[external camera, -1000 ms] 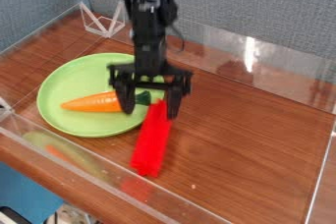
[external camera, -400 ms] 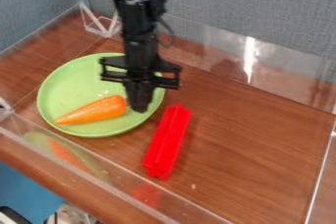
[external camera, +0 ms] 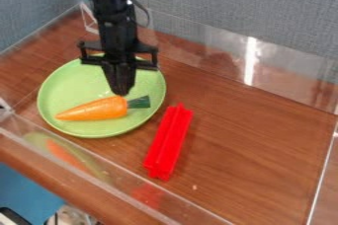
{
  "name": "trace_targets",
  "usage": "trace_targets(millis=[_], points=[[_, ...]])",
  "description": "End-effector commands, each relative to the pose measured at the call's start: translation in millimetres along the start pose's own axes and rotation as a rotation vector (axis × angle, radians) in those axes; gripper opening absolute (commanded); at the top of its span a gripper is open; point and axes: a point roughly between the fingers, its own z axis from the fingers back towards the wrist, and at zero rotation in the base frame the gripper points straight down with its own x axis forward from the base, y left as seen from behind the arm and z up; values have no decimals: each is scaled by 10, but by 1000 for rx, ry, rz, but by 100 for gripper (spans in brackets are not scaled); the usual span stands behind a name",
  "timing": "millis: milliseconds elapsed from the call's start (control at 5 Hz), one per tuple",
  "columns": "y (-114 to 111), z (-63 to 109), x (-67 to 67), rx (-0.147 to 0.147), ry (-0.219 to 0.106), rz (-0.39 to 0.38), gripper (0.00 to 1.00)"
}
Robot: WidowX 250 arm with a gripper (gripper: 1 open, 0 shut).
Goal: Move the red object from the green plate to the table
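Note:
The red object (external camera: 168,141), a long flat bar, lies on the table (external camera: 251,120) just right of the green plate (external camera: 73,79), pointing from back right to front left. It looks clear of the plate's rim. My gripper (external camera: 122,87) hangs straight down over the plate's middle, shut with nothing between its fingers, its tips just above the orange carrot (external camera: 95,110) that lies on the plate.
Clear acrylic walls (external camera: 251,56) line the table's back and front edges. A white wire stand (external camera: 95,16) sits at the back left corner. Open wood surface lies right of the red bar.
The gripper let the red bar go onto the table, then shut and moved left and slightly up to over the plate. The bar now lies flat; the carrot shifted a little.

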Motion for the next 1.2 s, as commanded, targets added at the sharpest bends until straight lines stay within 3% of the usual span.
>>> trace_targets(millis=[0,200,800,1000], points=[[119,205,137,2,-96,67,0],[220,177,196,-1,-113,143,0],[339,302,372,-12,-123,-7,0],[431,266,328,-12,-128,-18,0]])
